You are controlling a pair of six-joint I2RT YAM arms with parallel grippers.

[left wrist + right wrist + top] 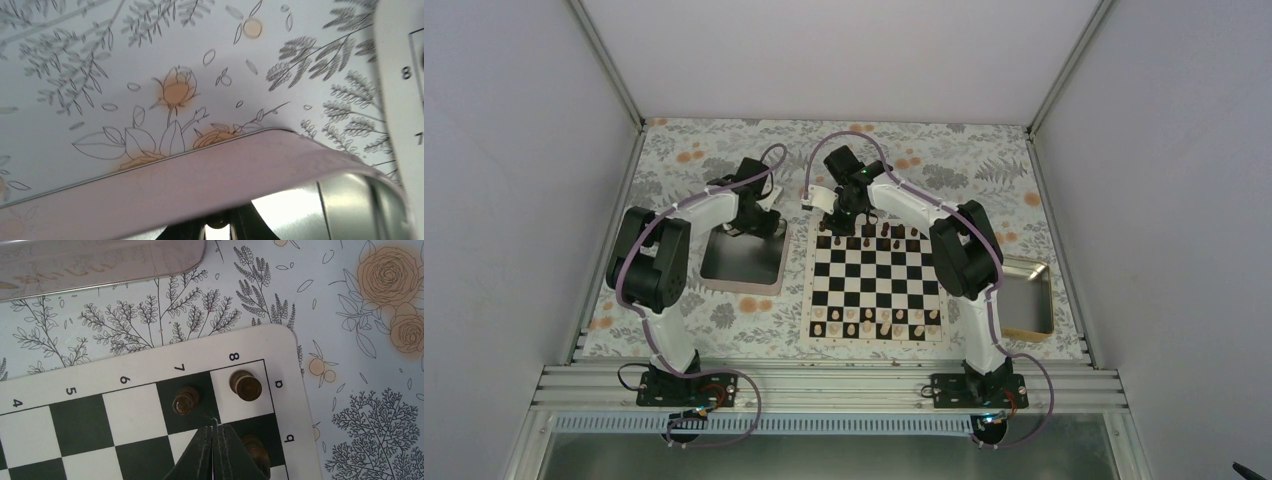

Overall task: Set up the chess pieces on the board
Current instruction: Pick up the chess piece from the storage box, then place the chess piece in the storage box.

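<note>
chess pieces (186,401) in dark brown stand on the far rows of the board (876,285), three of them clustered at the corner by the squares marked 7 and 8, while pale pieces (864,328) line the near edge. the right gripper (215,432), fingers pressed together, hovers over that corner, partly covering one piece. the left gripper (218,229), closed on a small dark piece, hangs over the rim of a metal tray (200,185) beside the board on the flowered tablecloth (75,100). a second tray (1027,300) lies on the board's other side.
</note>
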